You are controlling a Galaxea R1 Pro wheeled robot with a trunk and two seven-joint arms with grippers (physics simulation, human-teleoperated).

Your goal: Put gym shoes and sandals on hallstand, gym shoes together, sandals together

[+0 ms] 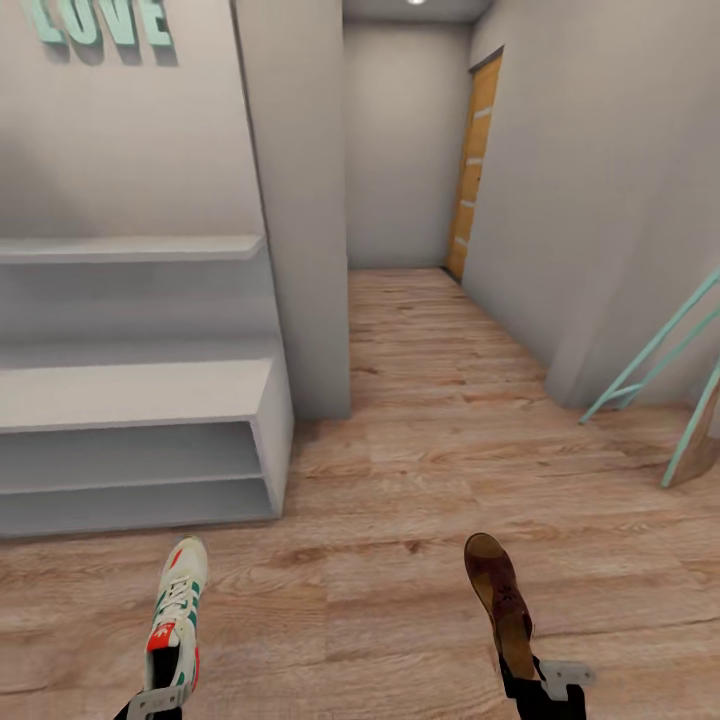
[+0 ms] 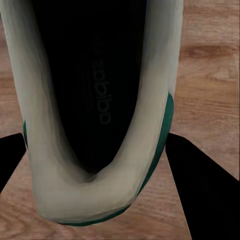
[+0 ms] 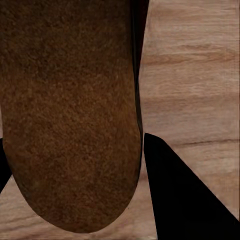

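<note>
As we look down from the head, the left gripper point(image 1: 158, 700) is clamped on the heel of a gym shoe point(image 1: 176, 612), toe pointing away, held above the corridor floor point(image 1: 400, 420). Our right gripper point(image 1: 540, 685) grips the heel end of a sandal point(image 1: 502, 602) likewise. In the wrist views black fingers point(image 2: 200, 190) flank the shoe heel, and fingers point(image 3: 180, 190) flank the sandal's insole. Beyond, left, stands the hallstand point(image 1: 140, 395), shelves bare. Farther off: a wooden door point(image 1: 472, 165), turquoise LOVE letters point(image 1: 100, 20).
</note>
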